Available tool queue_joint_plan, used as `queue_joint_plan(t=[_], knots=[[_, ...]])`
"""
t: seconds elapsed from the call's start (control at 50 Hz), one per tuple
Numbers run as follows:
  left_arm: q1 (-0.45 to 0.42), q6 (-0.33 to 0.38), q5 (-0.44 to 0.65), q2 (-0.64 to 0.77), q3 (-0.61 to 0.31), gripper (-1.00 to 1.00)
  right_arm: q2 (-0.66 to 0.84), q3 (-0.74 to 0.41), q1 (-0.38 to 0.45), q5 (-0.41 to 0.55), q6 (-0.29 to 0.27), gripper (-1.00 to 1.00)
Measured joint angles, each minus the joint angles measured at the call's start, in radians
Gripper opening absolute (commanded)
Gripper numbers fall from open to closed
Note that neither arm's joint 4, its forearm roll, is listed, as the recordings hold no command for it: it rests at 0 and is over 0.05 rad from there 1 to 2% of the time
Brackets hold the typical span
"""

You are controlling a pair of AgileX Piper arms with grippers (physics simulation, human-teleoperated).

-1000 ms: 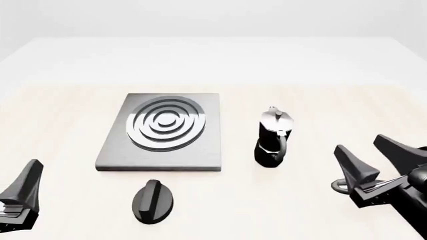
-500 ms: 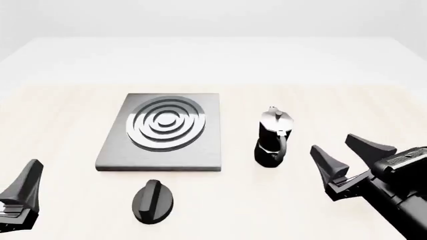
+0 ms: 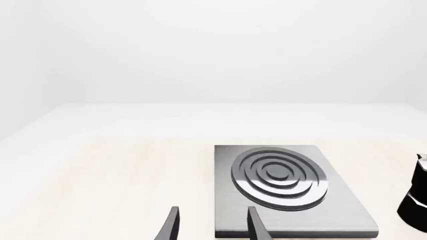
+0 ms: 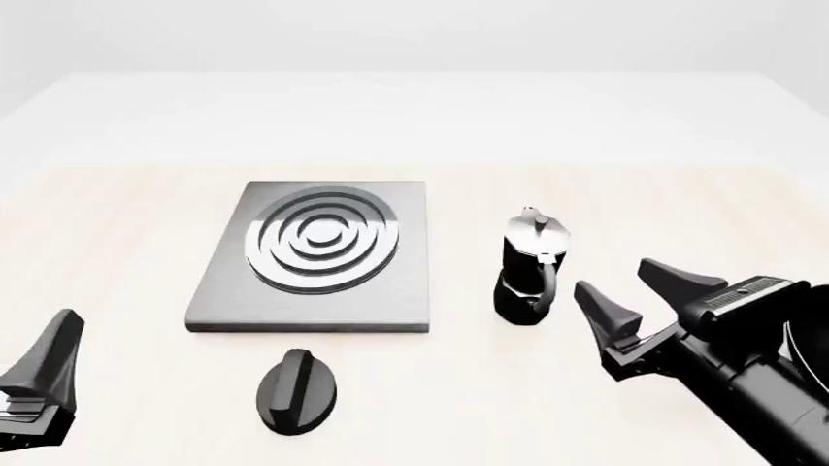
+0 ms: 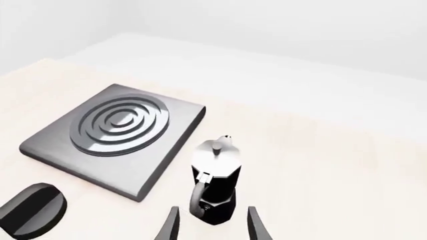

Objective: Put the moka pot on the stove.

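The moka pot (image 4: 529, 267) stands upright on the table to the right of the stove (image 4: 388, 291), its curved handle facing the near side. It does not touch the plate. My right gripper (image 4: 615, 279) is open, just right of and nearer than the pot, apart from it. In the right wrist view the pot (image 5: 215, 180) sits straight ahead of the spread fingers (image 5: 253, 225), with the stove (image 5: 167, 150) to the left. My left gripper (image 4: 58, 335) rests low at the near left, open, fingers (image 3: 173, 225) pointing toward the stove (image 3: 340, 210). The pot (image 3: 417, 200) shows at that view's edge.
A black oval knob (image 4: 295, 388) lies on the table just in front of the stove's near edge; it also appears in the right wrist view as the knob (image 5: 33, 207). The light table stretches out behind the stove and the pot.
My right gripper has moved left toward the moka pot and stayed open. The pot, stove, knob and left arm have not moved.
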Motion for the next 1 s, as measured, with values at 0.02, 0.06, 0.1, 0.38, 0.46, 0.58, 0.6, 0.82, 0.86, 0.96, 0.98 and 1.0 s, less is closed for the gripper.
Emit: queue_joint_plan(t=[0.02,0.06,0.1,0.38,0.46,0.58,0.6,0.82,0.86,0.96,0.98,1.0], knots=[[0.000,0.000,0.000,0.000,0.000,1.00,0.009,-0.001,0.001,-0.007,0.001,1.00],[0.000,0.000,0.000,0.000,0.000,1.00,0.026,-0.003,0.004,-0.020,0.002,1.00],[0.000,0.000,0.000,0.000,0.000,1.00,0.043,-0.004,0.006,-0.033,0.003,1.00],[0.000,0.000,0.000,0.000,0.000,1.00,0.136,-0.016,0.017,-0.101,0.010,1.00],[0.000,0.000,0.000,0.000,0.000,1.00,0.158,-0.019,0.020,-0.117,0.012,1.00],[0.000,0.000,0.000,0.000,0.000,1.00,0.195,-0.023,0.023,-0.148,0.015,1.00],[0.000,0.000,0.000,0.000,0.000,1.00,0.202,-0.024,0.024,-0.153,0.015,1.00],[0.000,0.000,0.000,0.000,0.000,1.00,0.283,-0.029,0.034,-0.216,0.024,1.00],[0.000,0.000,0.000,0.000,0.000,1.00,0.297,-0.031,0.036,-0.226,0.025,1.00],[0.000,0.000,0.000,0.000,0.000,1.00,0.332,-0.038,0.040,-0.251,0.028,1.00],[0.000,0.000,0.000,0.000,0.000,1.00,0.340,-0.039,0.041,-0.256,0.028,1.00],[0.000,0.000,0.000,0.000,0.000,1.00,0.347,-0.041,0.042,-0.260,0.029,1.00]])
